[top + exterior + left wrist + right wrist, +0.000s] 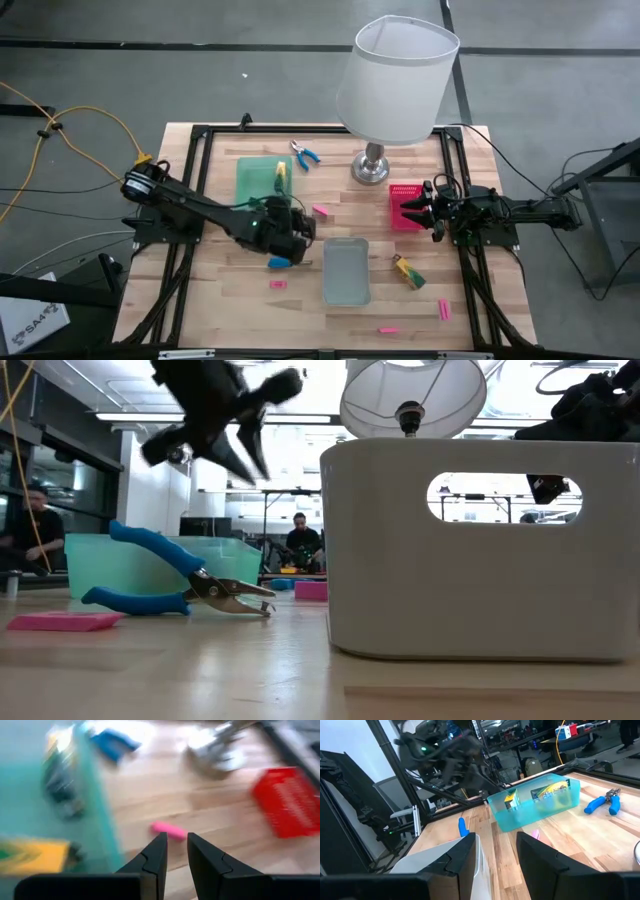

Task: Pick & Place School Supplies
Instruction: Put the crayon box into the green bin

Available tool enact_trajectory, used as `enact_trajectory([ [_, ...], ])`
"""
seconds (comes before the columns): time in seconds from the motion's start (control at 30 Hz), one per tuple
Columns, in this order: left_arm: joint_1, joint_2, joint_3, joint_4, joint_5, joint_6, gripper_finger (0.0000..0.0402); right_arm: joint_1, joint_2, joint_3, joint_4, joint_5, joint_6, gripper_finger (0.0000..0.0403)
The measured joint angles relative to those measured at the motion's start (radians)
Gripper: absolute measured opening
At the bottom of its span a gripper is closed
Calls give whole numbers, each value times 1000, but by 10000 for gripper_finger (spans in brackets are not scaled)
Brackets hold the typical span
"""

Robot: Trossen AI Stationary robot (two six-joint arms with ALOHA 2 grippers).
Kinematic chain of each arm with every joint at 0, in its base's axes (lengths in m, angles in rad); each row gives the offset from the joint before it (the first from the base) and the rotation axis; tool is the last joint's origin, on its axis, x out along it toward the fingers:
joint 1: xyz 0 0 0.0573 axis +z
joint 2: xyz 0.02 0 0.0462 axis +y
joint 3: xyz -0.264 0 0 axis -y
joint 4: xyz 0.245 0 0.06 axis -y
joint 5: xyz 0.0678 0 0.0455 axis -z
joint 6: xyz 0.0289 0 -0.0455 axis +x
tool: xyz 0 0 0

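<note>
My left gripper point(175, 846) hovers above the table between the green tray point(258, 180) and the grey tray point(346, 270). It is open by a narrow gap with nothing between its fingers. A pink bar point(169, 830) lies flat on the wood just beyond its fingertips. Yellow-and-green pieces point(30, 854) lie in the green tray. Blue-handled pliers point(305, 153) lie at the far side, and a blue-handled item point(278, 262) lies under the left arm. My right gripper point(420, 210) waits open over the pink tray point(405, 205).
A big white-shaded lamp point(395, 80) stands at the table's far middle. More pink bars point(278, 284) point(443, 310) and a yellow-and-green piece point(408, 272) lie loose on the wood around the grey tray. A black frame runs along the table's sides.
</note>
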Motion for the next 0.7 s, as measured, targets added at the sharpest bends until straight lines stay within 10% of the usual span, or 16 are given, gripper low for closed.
enact_trajectory([
  [0.4, -22, -1, 0, 573, -34, 759, 72, 0, 0, 0, 0, 0, 0, 134],
  [0.7, 3, -98, -1, 604, -68, 883, 72, 0, 0, 0, 0, 0, 0, 134],
])
